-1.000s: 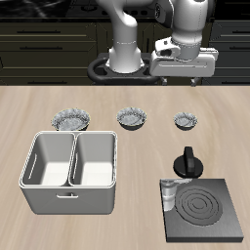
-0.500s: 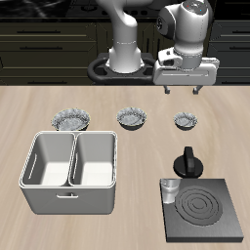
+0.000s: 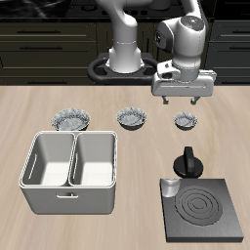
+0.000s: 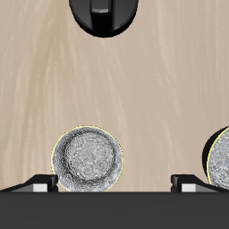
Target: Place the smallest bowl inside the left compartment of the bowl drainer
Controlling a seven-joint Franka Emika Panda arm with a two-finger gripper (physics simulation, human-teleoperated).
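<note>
The smallest bowl (image 3: 185,120), dark with a speckled rim, stands upright on the table at the end of a row of three bowls. It also shows in the wrist view (image 4: 86,159). My gripper (image 3: 183,99) is open and empty, hanging just above and slightly behind it, apart from it. In the wrist view the gripper (image 4: 116,182) has its fingertips (image 4: 43,182) spread wide, with the bowl lying off-centre between them. The bowl drainer (image 3: 68,197), a light grey bin, stands near the table's front edge. Its left compartment (image 3: 49,161) and the other well are empty.
The mid-sized bowl (image 3: 133,117) and the widest bowl (image 3: 70,119) stand in the same row. The mid-sized bowl's edge shows in the wrist view (image 4: 220,161). A black stove knob and the black stove plate (image 3: 202,210) stand in front of the smallest bowl.
My gripper has come down and forward, from above the table's back edge to just over the smallest bowl. It stays open. Nothing on the table has moved.
</note>
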